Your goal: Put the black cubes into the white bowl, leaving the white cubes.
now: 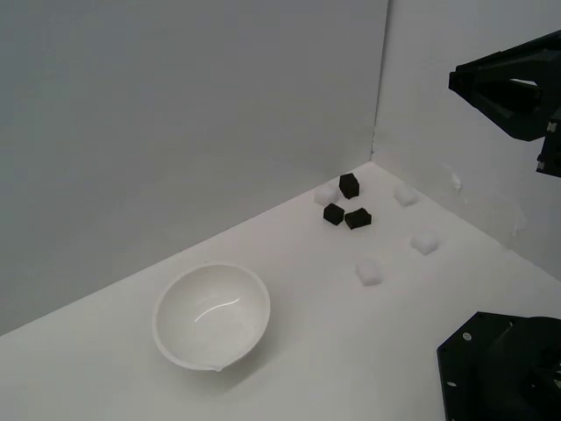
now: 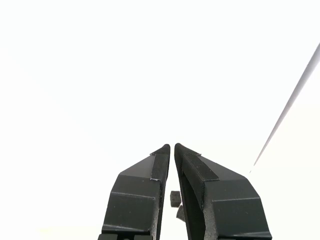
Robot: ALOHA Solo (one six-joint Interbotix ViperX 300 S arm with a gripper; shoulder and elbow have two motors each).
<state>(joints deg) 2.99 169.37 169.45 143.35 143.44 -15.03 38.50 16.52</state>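
**A:** Where are the cubes now, and why do you hold the arm so high?

**B:** The three black cubes [image 1: 347, 203] lie close together near the back corner of the worktop [image 1: 351, 351], none in the bowl [image 1: 212, 315] yet. The bowl stands well apart from them, toward the exterior view's left, open side up and empty. I keep the hand [image 2: 172, 146] up and away so nothing is pushed before I choose one.

**A:** And the hand itself?

**B:** Its fingers [image 2: 150, 175] are together, almost touching, with nothing between them. I must spread them before any grasp, I think.

**A:** Which way do the cubes point?

**B:** A cube has no long axis. Each is turned differently, and one touches a white cube [image 1: 325, 194]. The other white cubes [image 1: 412, 232] are scattered nearer, faint on the worktop.
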